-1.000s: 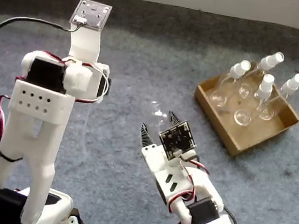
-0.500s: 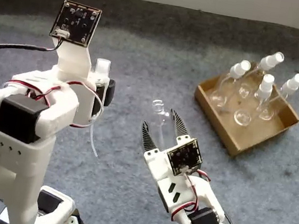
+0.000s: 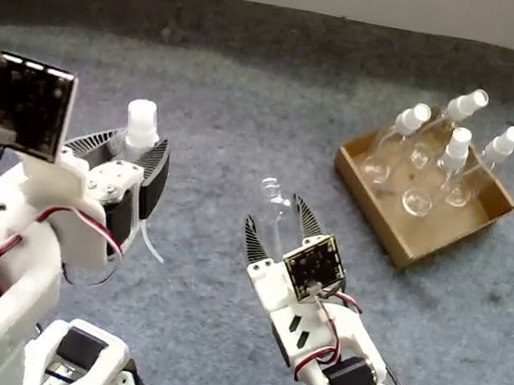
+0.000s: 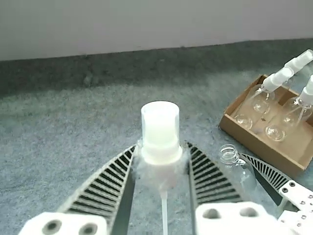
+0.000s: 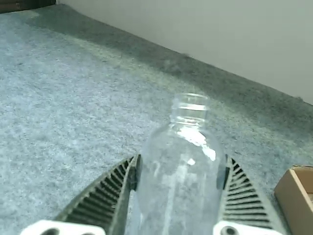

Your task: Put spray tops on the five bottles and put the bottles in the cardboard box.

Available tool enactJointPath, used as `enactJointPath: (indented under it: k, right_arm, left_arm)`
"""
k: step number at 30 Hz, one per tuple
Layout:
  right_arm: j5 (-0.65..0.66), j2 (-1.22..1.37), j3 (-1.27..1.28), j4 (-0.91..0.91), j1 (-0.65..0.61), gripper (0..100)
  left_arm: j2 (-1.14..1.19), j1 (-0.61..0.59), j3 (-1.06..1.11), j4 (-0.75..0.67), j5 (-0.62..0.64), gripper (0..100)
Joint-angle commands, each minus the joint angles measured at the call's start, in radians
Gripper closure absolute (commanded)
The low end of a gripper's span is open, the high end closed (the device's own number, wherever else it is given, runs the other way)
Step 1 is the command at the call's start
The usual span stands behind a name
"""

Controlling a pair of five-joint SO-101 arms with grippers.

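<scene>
The left claw pinches the spray top tube-down. The right claw clamps the bottle, apparently upright, so its open neck can be capped. The box waits by the table's right edge.

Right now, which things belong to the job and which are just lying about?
Job: spray top in left pincer; open bottle in right pincer; four capped bottles; cardboard box.
Just there: grey carpet; wall.

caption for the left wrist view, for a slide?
Left gripper clamping a white spray top; uncapped bottle and cardboard box of capped bottles beyond.
</scene>
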Motion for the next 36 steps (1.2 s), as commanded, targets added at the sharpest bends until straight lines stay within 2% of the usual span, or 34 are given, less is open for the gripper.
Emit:
enactJointPath:
  k: [1, 7, 12, 18, 21, 27, 30, 33, 36]
  right_arm:
    - [-0.011, -0.018, -0.079, 0.054, -0.008, 79.6]
    - [-0.011, -0.018, -0.128, 0.137, -0.012, 79.6]
    - [-0.011, -0.018, -0.125, 0.136, -0.021, 79.6]
    - [-0.005, -0.018, -0.125, 0.134, -0.133, 79.6]
    - [-0.005, -0.016, -0.124, 0.134, -0.157, 79.6]
    - [-0.003, -0.016, -0.024, 0.010, -0.156, 79.6]
    - [0.063, -0.016, 0.061, -0.067, -0.156, 79.6]
    - [0.158, -0.016, 0.108, -0.108, -0.156, 79.6]
    - [0.170, -0.016, 0.127, -0.136, -0.156, 79.6]
  left_arm:
    - [-0.030, 0.018, -0.002, -0.031, 0.012, 96]
    - [-0.054, 0.018, 0.042, -0.247, 0.054, 96]
    - [-0.108, 0.012, 0.297, -0.512, 0.166, 96]
    - [-0.189, 0.018, 0.578, -0.895, 0.169, 96]
    - [-0.196, 0.018, 0.634, -0.993, 0.170, 96]
    - [-0.163, 0.012, 0.576, -0.984, 0.172, 96]
    - [-0.108, 0.010, 0.489, -0.882, 0.173, 96]
    - [-0.028, -0.035, 0.367, -0.756, 0.259, 96]
    - [0.048, -0.047, 0.257, -0.652, 0.287, 96]
